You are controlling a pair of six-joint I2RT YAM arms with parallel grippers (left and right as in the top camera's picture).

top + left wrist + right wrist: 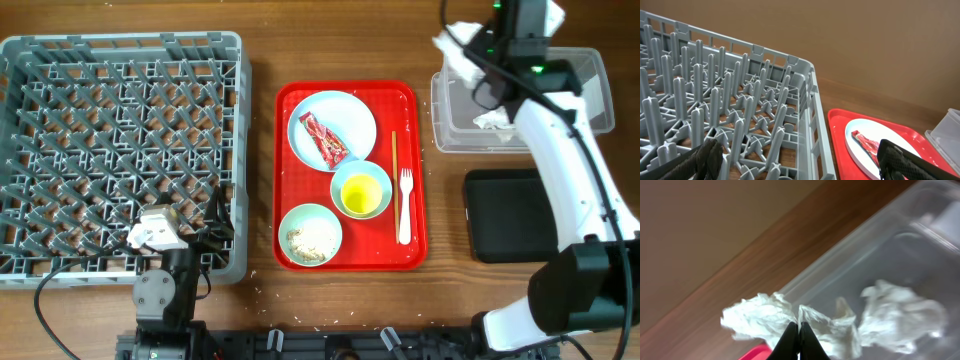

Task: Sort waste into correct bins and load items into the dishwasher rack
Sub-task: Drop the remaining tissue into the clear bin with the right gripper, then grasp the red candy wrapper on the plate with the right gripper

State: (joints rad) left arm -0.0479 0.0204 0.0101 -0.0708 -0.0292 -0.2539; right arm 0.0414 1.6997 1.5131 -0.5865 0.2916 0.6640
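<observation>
Hovering above near-right corner of dishwasher rack (120, 150): left gripper (800, 156), jaws spread wide, nothing held. Red tray (415, 180) mid-table carries plate (350, 108) with sachet wrapper (325, 140), bowls (310, 235), fork (405, 205), none loaded yet. Right gripper (799, 335) pinched tight on napkin (765, 317) over rim of clear tub (590, 100). Risk: wad straddles rim, so release may spill part onto table, or paper may cling to fingers. Overhead, arm hides fingertips. Wrist view blurred; cannot tell whether right-hand wad is same napkin or lies loose in tub.

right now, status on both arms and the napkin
Right gripper shut on napkin, at rim of clear tub. Left gripper open, above rack corner. Nothing in the way seen.
</observation>
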